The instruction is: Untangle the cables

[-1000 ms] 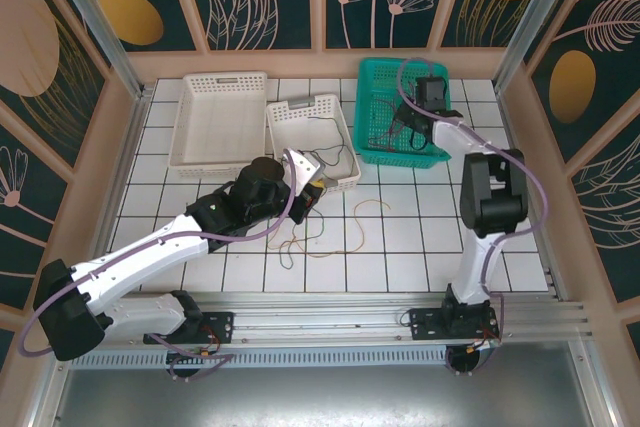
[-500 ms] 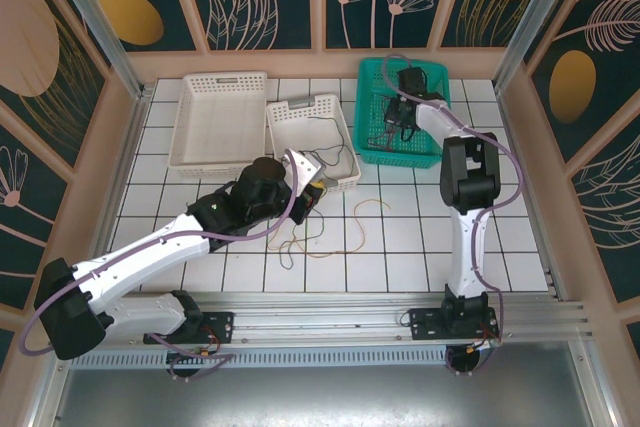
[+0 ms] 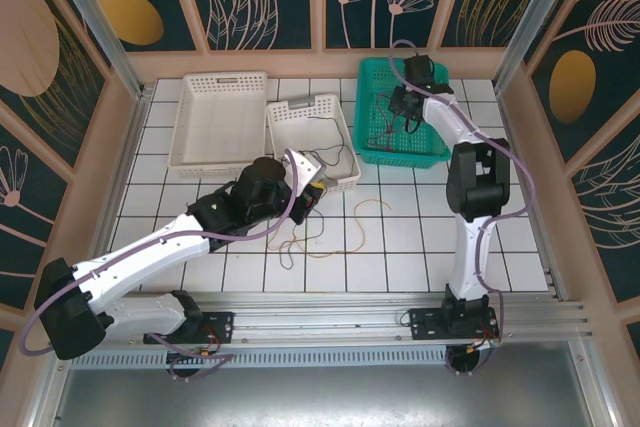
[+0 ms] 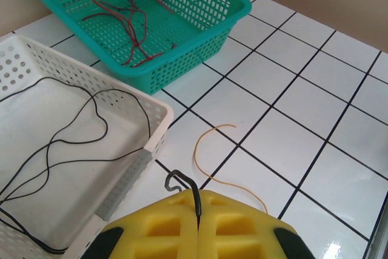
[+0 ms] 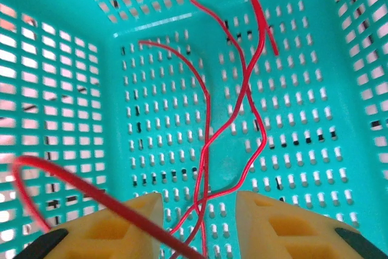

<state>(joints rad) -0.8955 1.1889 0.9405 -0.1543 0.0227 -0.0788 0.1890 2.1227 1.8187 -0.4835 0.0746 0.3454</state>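
Observation:
My left gripper (image 4: 197,202) is shut on the end of a thin black cable (image 4: 182,178), high over the tiles beside the small white basket (image 4: 156,108). More black cable (image 4: 91,130) lies looped inside that basket. A yellowish cable (image 4: 206,145) curves across the tiles in front of the left gripper (image 3: 312,187). My right gripper (image 5: 200,210) is open above the floor of the teal basket (image 5: 73,89). Red cables (image 5: 242,89) lie crossed below its jaws, and one red strand (image 5: 91,198) passes in front of the left finger.
A large white basket (image 3: 182,117) stands at the back left, next to the small white basket (image 3: 346,133). The teal basket (image 3: 362,107) is at the back right. Loose cable loops (image 3: 300,239) lie on the tiles near the middle. Wooden walls enclose the table.
The right gripper's jaws have opened and it has shifted toward the far side of the teal basket, leaving the red cables in it. The left arm has stayed still.

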